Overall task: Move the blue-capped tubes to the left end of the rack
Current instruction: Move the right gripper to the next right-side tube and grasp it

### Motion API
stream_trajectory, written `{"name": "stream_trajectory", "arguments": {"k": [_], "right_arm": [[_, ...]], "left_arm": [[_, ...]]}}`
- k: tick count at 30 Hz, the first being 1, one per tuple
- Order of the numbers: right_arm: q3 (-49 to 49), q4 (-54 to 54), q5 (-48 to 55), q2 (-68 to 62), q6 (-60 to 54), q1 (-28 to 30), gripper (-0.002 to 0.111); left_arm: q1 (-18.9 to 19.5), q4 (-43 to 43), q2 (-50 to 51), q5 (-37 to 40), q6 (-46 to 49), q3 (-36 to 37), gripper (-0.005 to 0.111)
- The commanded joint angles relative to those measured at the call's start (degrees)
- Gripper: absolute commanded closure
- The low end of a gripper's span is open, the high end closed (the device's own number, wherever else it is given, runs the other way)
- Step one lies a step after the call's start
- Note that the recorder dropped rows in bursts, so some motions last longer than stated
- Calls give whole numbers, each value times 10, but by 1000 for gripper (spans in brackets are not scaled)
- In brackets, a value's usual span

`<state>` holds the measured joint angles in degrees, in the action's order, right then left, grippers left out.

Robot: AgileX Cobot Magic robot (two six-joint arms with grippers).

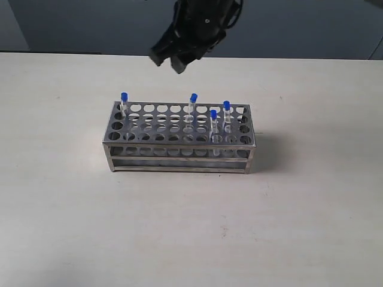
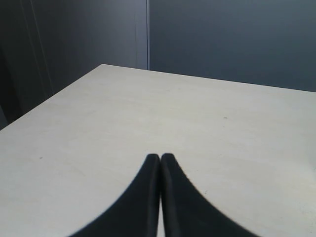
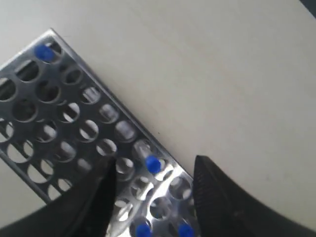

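Note:
The steel rack point(image 1: 179, 140) stands mid-table. One blue-capped tube point(image 1: 124, 97) stands in its far left corner hole. The other three tubes stand toward the right end: one in the back row point(image 1: 193, 99), and two point(image 1: 213, 115) point(image 1: 227, 106) nearer the right edge. My right gripper point(image 1: 169, 63) hangs open above and behind the rack, holding nothing. In the right wrist view the rack point(image 3: 59, 123) lies below, and the back-row tube's cap point(image 3: 153, 164) shows between the open fingers point(image 3: 106, 182), far beneath them. My left gripper point(image 2: 160, 157) is shut and empty over bare table.
The pale table point(image 1: 191, 227) runs wide around the rack on all sides. A dark wall point(image 2: 222, 39) rises behind the table's far edge. Most rack holes are unfilled.

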<state>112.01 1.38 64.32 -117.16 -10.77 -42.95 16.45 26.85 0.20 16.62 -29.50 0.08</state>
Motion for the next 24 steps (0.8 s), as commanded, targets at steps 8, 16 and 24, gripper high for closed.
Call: {"name": "stream_trajectory", "arguments": {"k": [8,16,24], "right_arm": [[-100,-65,21,41,-1,69,60],[-171,-115,-24,58,-13,69,61],[-180,-133,-49,36,-27,68,61]], "left_arm": [[0,0,-2,1,-1,-1,106],[0,0,-2,1,-1,-1,106],[0,0,-2,1,-1,-1,106]]}}
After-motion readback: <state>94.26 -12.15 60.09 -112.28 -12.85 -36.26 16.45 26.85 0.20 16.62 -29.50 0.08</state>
